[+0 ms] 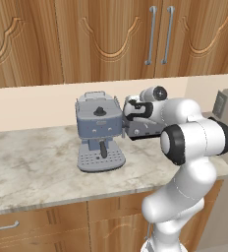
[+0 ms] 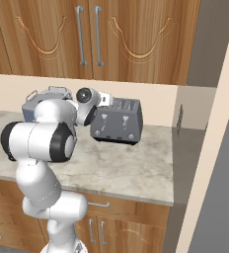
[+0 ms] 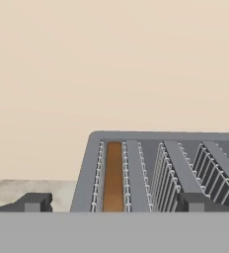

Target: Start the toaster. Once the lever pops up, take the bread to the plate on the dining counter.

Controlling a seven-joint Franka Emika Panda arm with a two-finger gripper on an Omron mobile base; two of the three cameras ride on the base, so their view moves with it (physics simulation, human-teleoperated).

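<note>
My tool [image 3: 111, 201] hangs released, its two fingertips [image 3: 36, 201] spread wide over the near end of the toaster [image 3: 156, 168]. The bread [image 3: 113, 175] sits down in the leftmost slot, just ahead and between the tips, untouched. The toaster stands on the marble tabletop [image 2: 131, 165] beside the blue-grey espresso machine [image 1: 99, 130].
</note>
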